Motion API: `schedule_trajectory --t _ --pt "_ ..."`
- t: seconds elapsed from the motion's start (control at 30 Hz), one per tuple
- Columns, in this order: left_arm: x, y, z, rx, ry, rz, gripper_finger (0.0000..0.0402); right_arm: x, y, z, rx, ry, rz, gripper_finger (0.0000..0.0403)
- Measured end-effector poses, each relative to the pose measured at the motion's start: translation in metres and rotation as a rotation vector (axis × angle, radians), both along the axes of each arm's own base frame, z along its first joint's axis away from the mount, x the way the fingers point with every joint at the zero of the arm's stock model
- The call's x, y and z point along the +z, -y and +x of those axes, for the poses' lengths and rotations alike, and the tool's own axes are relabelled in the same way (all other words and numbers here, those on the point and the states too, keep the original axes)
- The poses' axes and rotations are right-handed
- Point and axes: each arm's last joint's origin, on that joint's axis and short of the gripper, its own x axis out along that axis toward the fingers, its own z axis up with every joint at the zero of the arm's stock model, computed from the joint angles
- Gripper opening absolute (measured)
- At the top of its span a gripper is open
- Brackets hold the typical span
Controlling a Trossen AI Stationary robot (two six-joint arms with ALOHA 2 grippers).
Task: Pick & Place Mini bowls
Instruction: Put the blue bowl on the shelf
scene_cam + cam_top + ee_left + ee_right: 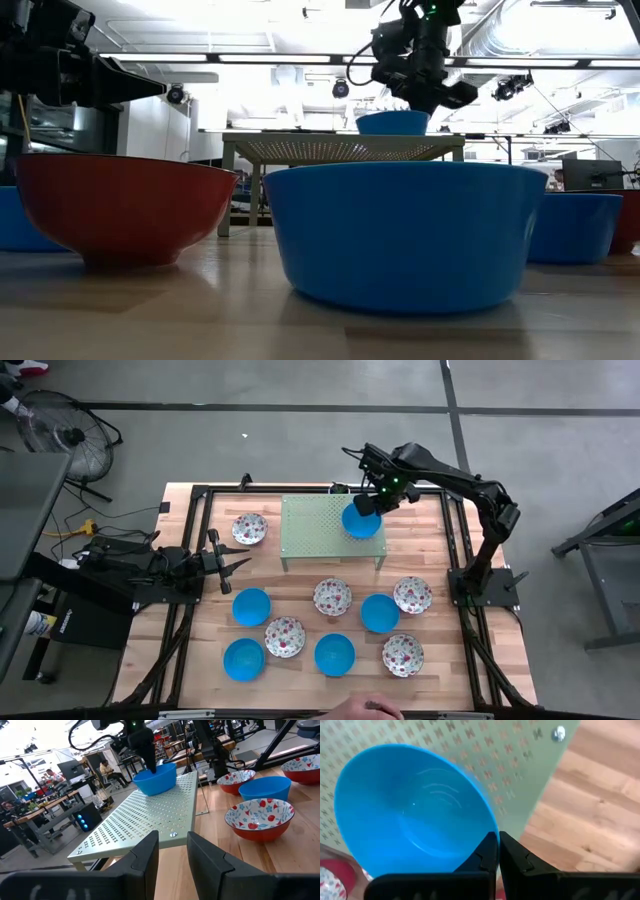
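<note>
Right now I am in the placing step: my right gripper [368, 505] is pinched tight on the rim of a blue mini bowl [361, 520], and that bowl is at the right end of the green perforated stand [320, 525], toward the back of the wooden table [200, 650]. From the low view the bowl looks to sit on the stand top or just above it; I cannot tell which. The right wrist view shows both fingers closed against the bowl's edge, with the green perforated sheet under it.

My left gripper [232, 565] waits over the left side of the table, beside the stand, fingers narrowly parted and holding nothing.

Nine more mini bowls lie on the wood. One floral bowl [249, 528] sits just left of the stand. In front of the stand are four blue and four floral ones, scattered apart.

My judgement of the next move: confirm the bowl rests flat on the stand, open the right fingers, lift straight up clear of the rim, then go for a nearby bowl such as the floral one [412, 594] at front right.
</note>
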Motion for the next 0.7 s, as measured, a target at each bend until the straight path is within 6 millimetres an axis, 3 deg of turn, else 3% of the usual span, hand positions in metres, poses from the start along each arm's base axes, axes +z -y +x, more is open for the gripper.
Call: schedule_trajectory --t 0.7 --pt "0.0 0.0 0.0 0.0 0.0 0.0 0.0097 0.0005 0.0034 -0.001 0.096 0.036 -0.003 0.0022"
